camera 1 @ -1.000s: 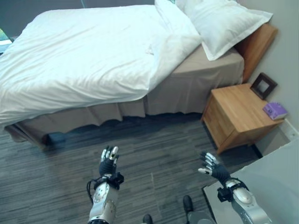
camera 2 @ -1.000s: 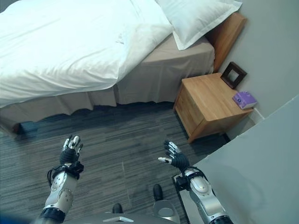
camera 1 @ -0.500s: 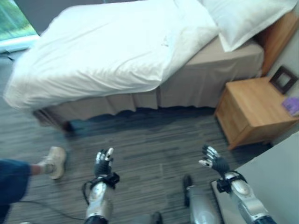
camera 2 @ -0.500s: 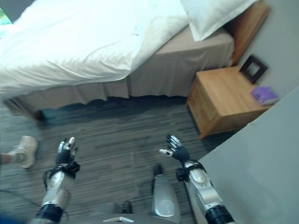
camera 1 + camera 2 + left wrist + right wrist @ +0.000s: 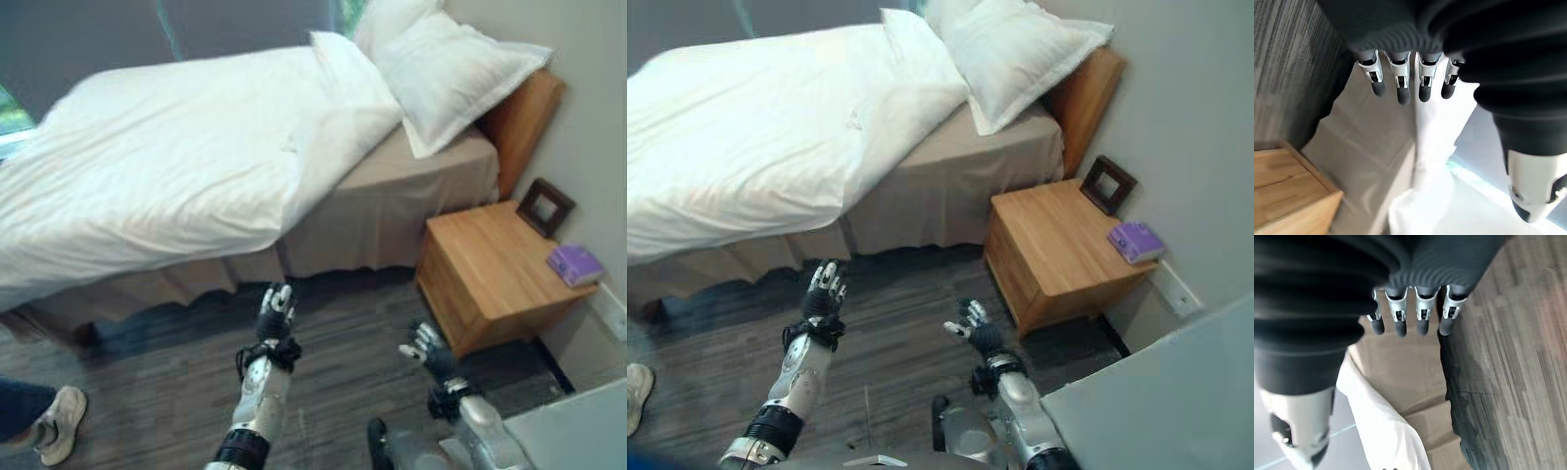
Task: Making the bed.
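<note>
The bed [image 5: 392, 211] stands against the wall with its wooden headboard [image 5: 524, 113] beside the nightstand [image 5: 495, 274]. A white duvet [image 5: 176, 166] lies across most of the bed, rumpled in soft folds, its near edge hanging unevenly over the side. Toward the headboard the duvet's corner is turned back, baring the tan sheet [image 5: 436, 166] and the tan skirt [image 5: 921, 211] that drops down the bed's side to the floor. Two white pillows [image 5: 446, 64] rest at the head, the front one tilted and lying short of the bed's near edge.

On the nightstand, a dark picture frame [image 5: 545, 207] leans at the wall and a small purple box [image 5: 574, 264] lies near the right corner; any print on the box is too small to read.

The left hand [image 5: 276, 315] is raised over the striped grey carpet [image 5: 176, 392] just short of the bed's skirt, fingers straight and apart, holding nothing. The right hand [image 5: 428, 351] hangs in front of the nightstand, fingers spread and empty.

Open carpet runs along the whole near side of the bed. A person's shoe [image 5: 61, 423] and trouser leg show on the carpet toward the foot of the bed, well apart from the left hand.
</note>
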### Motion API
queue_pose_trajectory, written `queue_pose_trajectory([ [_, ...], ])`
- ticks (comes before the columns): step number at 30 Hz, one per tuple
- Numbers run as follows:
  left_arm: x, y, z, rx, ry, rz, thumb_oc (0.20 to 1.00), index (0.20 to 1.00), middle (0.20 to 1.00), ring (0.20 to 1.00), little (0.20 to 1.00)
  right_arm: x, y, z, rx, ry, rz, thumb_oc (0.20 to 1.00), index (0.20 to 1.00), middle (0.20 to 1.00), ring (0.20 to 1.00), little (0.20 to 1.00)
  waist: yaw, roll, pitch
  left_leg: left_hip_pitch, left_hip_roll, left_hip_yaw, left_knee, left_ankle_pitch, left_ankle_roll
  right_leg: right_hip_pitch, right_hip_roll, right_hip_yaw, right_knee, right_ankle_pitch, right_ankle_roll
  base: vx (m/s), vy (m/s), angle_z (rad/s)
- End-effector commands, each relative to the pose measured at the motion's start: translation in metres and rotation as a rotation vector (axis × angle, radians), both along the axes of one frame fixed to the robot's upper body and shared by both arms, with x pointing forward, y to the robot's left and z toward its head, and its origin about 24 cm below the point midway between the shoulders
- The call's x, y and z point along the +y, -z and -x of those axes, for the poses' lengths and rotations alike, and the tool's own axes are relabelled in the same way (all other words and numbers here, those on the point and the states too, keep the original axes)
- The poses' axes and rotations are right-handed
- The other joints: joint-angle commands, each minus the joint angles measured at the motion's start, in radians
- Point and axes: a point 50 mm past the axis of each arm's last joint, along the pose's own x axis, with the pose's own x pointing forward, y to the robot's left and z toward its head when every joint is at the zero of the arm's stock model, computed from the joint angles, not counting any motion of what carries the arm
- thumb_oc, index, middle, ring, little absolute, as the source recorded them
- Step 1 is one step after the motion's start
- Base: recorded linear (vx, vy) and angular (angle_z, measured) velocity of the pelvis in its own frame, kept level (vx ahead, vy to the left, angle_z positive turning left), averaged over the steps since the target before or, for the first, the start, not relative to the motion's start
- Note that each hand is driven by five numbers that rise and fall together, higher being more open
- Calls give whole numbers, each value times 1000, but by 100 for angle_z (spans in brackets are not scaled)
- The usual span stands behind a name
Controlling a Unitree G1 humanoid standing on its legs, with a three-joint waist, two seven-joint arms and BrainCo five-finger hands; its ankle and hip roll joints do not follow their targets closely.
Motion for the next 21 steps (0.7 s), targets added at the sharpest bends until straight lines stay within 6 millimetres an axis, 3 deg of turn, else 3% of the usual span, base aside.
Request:
queue_pose_trajectory([
  [1, 37, -18, 4, -82, -79, -82, 1000, 1000, 1000, 1000, 1000, -58, -55, -37, -247, -3, 203, 1000, 1000, 1000, 1000, 1000, 63, -16, 11, 95, 53, 49, -260, -157, -2, 168, -4, 49, -228, 74, 145, 412, 9, -60],
  [2, 37, -18, 4, -82, -79, -82, 1000, 1000, 1000, 1000, 1000, -58, -55, -37, -247, -3, 202, 1000, 1000, 1000, 1000, 1000, 64, -19, 9, 96, 50, 52, -265, -153, -1, 166, -8, 50, -228, 75, 145, 452, 126, -52],
  [3, 43, -13, 8, -54, -89, -98, 1000, 1000, 1000, 1000, 1000, -65, -49, -30, -224, 12, 224, 1000, 1000, 1000, 1000, 1000, 67, 4, 4, 118, 65, 84, -566, -132, 2, 206, 7, 59, -240, 54, 160, 308, 113, -58],
  [5, 42, -13, 9, -54, -86, -99, 1000, 1000, 1000, 1000, 1000, -67, -47, -26, -213, 11, 235, 1000, 1000, 1000, 1000, 1000, 68, 2, 1, 163, 49, 86, -655, -119, 5, 224, 0, 71, -245, 52, 167, 408, 198, -55],
  [6, 42, -10, 8, -38, -64, -133, 1000, 1000, 1000, 1000, 1000, -74, -40, -16, -181, 34, 243, 1000, 1000, 1000, 1000, 1000, 56, 28, -16, 208, 1, 67, -949, -132, 27, 240, 7, 71, -252, 25, 187, 402, 228, -50],
  [7, 42, -10, 8, -38, -64, -133, 1000, 1000, 1000, 1000, 1000, -74, -40, -16, -181, 34, 243, 1000, 1000, 1000, 1000, 1000, 57, 27, -17, 211, -2, 68, -957, -127, 28, 239, 6, 71, -252, 26, 187, 433, 246, -39],
  [9, 37, -12, 4, -48, -24, -157, 1000, 1000, 1000, 1000, 1000, -81, -32, -6, -143, 63, 238, 1000, 1000, 1000, 1000, 1000, 44, 54, -29, 250, -79, -8, -1172, -132, 40, 273, 23, 80, -263, 5, 200, 318, 149, 16],
  [11, 36, -14, 2, -54, -12, -167, 1000, 1000, 1000, 1000, 1000, -86, -28, -3, -123, 88, 239, 1000, 1000, 1000, 1000, 1000, 37, 69, -39, 255, -121, -77, -1241, -118, 38, 304, 35, 102, -266, -16, 205, 431, 170, 76],
  [13, 41, -10, 7, -39, -22, -171, 1000, 1000, 1000, 1000, 1000, -80, -21, 1, -90, 74, 220, 1000, 1000, 1000, 1000, 1000, 46, 56, -62, 260, -128, -72, -1206, -154, 60, 332, 19, 140, -249, -57, 213, 441, 181, 77],
  [17, 52, -10, 14, -24, -41, -220, 1000, 1000, 1000, 1000, 1000, -69, -22, -3, -102, 40, 197, 1000, 1000, 1000, 1000, 1000, 75, 26, -73, 237, -141, -47, -1139, -211, 100, 319, -22, 184, -196, -73, 240, 279, 168, -18],
  [19, 59, -12, 15, -9, -51, -284, 1000, 1000, 1000, 1000, 1000, -58, -26, -10, -130, 7, 186, 1000, 1000, 1000, 1000, 1000, 93, 16, -67, 261, -140, -4, -1153, -236, 131, 255, -34, 198, -76, -38, 275, 248, 263, -59],
  [20, 68, -18, 12, -8, -54, -352, 1000, 1000, 1000, 1000, 1000, -45, -34, -20, -174, -25, 155, 1000, 1000, 1000, 1000, 1000, 96, 17, -43, 297, -134, 27, -1177, -244, 145, 154, -23, 194, 98, 42, 315, 221, 299, -85],
  [21, 70, -23, 11, -26, -44, -381, 1000, 1000, 1000, 1000, 1000, -41, -37, -22, -189, -41, 143, 1000, 1000, 1000, 1000, 1000, 92, 21, -31, 326, -136, 34, -1198, -248, 151, 118, -23, 182, 158, 83, 332, 161, 214, -100],
])
